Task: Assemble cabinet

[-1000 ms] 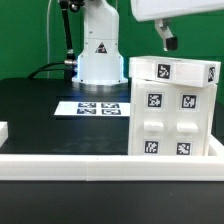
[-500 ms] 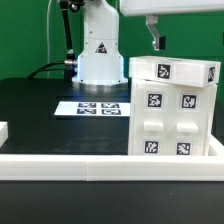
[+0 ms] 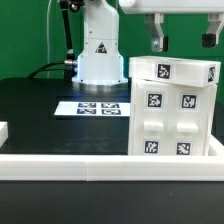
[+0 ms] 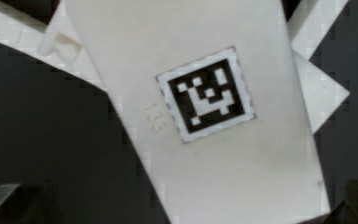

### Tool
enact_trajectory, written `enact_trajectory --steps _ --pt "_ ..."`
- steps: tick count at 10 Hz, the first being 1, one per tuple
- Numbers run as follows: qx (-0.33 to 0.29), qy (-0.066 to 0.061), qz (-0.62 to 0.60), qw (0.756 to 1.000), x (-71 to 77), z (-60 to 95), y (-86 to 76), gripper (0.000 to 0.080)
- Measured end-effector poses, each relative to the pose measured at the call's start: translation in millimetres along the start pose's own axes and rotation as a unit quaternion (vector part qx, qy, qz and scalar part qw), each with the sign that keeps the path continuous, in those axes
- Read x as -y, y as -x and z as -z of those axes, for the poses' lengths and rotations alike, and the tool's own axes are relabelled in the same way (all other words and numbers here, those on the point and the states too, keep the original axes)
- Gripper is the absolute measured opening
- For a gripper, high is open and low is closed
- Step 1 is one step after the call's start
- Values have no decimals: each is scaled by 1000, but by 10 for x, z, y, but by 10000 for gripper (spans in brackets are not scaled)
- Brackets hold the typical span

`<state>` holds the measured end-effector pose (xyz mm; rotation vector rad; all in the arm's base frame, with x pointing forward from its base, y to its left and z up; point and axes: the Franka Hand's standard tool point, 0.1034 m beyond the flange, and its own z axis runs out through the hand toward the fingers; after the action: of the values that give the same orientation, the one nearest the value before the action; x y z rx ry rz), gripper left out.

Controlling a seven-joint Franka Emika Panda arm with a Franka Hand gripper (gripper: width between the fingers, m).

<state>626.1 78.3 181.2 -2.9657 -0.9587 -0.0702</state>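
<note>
The end effector [image 3: 182, 40] hung spread and empty above the cabinet [image 3: 172, 110] near the desk's [image 3: 40, 110] front edge; next, probably, lowering to grip its top.

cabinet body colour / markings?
Large white plastic cabinet body, square black-and-white fiducial tags; exterior view shows it best.

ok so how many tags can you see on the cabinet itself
7 on the large white plastic cabinet body: one on its top face, two on its top edge, two in the upper front row, two at the front's bottom. Other faces may hide more.
</note>
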Motion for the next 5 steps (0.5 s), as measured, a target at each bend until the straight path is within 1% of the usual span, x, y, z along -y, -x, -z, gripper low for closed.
enact_trajectory --steps 1,3,5 --pt "9 -5 21 1000 8 -33 42 797" --pt "17 -2 110 994 24 -43 61 797" --pt "21 -4 136 990 70 -70 63 797"
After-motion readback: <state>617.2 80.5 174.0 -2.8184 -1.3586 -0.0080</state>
